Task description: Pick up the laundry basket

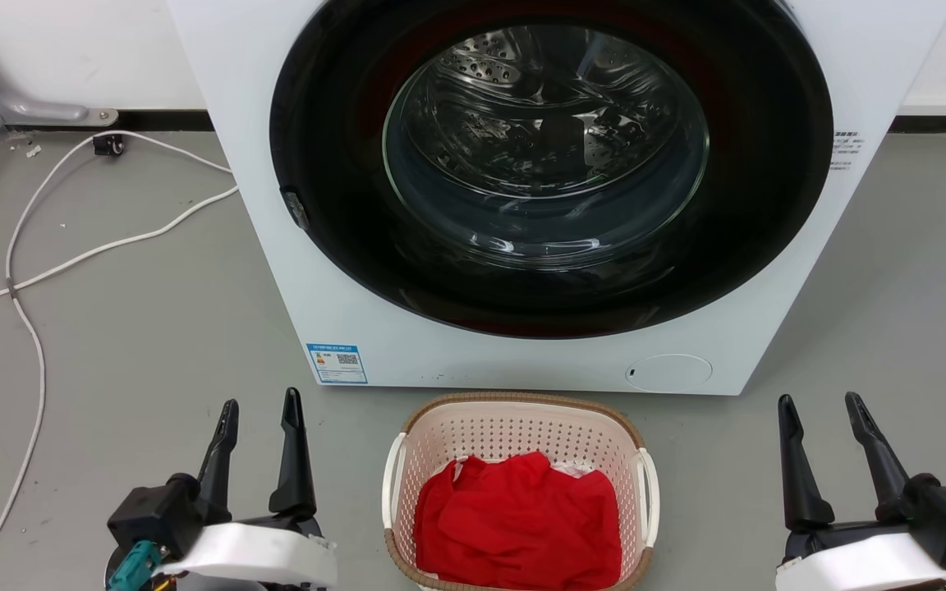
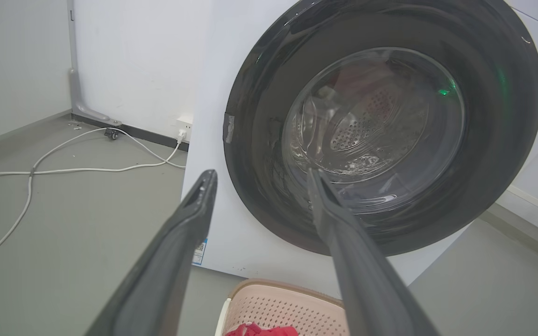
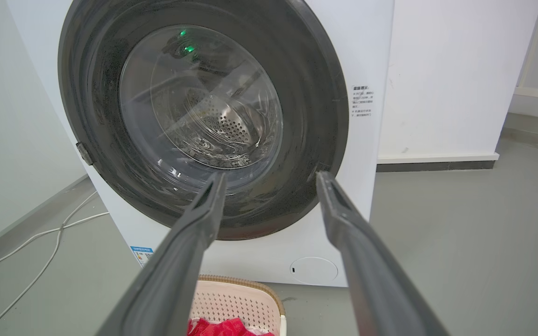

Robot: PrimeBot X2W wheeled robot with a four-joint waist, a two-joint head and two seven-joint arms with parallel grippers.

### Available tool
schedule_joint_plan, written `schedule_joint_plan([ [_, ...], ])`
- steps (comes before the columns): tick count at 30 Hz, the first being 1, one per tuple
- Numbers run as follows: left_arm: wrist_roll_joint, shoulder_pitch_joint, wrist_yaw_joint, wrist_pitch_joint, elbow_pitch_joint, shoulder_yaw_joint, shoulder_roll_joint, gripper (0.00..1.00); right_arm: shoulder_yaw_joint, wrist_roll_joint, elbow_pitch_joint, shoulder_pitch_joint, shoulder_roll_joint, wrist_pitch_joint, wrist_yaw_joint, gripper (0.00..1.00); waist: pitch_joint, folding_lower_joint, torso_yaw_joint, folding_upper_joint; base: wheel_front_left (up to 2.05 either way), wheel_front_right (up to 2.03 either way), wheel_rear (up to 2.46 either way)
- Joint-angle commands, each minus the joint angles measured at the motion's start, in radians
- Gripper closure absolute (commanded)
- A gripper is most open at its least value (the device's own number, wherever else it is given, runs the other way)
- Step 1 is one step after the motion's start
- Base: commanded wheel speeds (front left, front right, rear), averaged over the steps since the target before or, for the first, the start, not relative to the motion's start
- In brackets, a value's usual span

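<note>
On grey floor (image 1: 153, 328), left gripper (image 1: 260, 398) at 7 o'clock and right gripper (image 1: 819, 396) at 5 are gaping empty, flanking the laundry basket (image 1: 522, 431) for lifting.

grey floor (image 1: 144, 328); white wall (image 1: 87, 49), washing machine (image 1: 342, 312)

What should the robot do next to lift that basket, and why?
Probably bring the left end effector and right end effector inward to the white side handles. Both are open, wide of the laundry basket on either side, touching nothing; it sits on the floor holding a red cloth.
</note>
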Motion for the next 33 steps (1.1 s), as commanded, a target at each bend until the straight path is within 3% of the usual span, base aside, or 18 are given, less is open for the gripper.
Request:
schedule_joint_plan([
  [1,0.026,0.007,0.002,-0.011,-0.01,-0.004,0.001,0.0,0.001,-0.027,-0.006,0.011,-0.002,-0.01,0.0,0.0,0.0,0.0,0.0,0.0,0.0,0.0,0.0],
  [23,0.185,0.032,0.012,-0.052,-0.013,-0.018,0.001,0.0,-0.004,-0.197,-0.007,0.034,-0.002,-0.05,0.0,0.0,0.003,0.0,-0.002,0.0,0.0,0.0,0.0],
  [33,0.18,0.035,0.006,-0.05,-0.004,-0.015,0.001,0.0,-0.001,-0.172,0.005,0.033,-0.002,-0.048,0.0,0.0,0.002,0.0,-0.003,0.0,0.0,0.0,0.0],
])
